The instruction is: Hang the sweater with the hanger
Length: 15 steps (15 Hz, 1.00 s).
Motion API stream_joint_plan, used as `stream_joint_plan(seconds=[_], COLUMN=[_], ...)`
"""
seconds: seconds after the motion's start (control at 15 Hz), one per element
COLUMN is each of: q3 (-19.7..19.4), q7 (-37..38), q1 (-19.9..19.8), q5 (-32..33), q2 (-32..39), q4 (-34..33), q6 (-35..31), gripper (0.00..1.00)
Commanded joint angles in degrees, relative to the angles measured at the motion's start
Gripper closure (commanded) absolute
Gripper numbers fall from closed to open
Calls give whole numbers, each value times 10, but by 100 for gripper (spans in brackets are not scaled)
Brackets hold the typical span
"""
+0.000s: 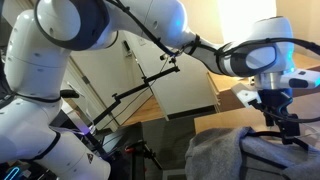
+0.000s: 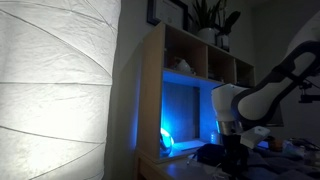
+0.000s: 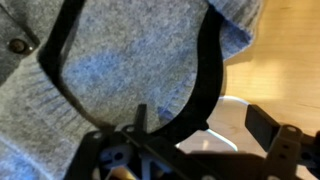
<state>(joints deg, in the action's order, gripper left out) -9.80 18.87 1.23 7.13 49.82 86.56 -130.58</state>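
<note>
The gripper (image 1: 281,120) hovers just above the grey sweater (image 3: 120,70), jaws spread wide and holding nothing. In the wrist view the black hanger (image 3: 207,75) lies on the knit, and its curved bar follows the sweater's edge closely. Past that edge there's wooden surface (image 3: 290,70) with a clear, white-edged thing lying on it.

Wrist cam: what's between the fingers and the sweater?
A black hanger, lying on the grey sweater just ahead of the open gripper. Nothing else shows there. This is clear in the wrist view.
</note>
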Motion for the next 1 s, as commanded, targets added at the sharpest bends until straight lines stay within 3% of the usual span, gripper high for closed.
stream_joint_plan(seconds=[0.0,0.27,0.33,0.93], q3=[8,19,18,22], q7=[1,-3,-1,5], q1=[5,6,8,20], q5=[-9,-12,-11,-7], q2=[10,23,27,16], q4=[-11,-21,-25,-41], q6=[38,55,54,49], gripper=[0,0,21,88])
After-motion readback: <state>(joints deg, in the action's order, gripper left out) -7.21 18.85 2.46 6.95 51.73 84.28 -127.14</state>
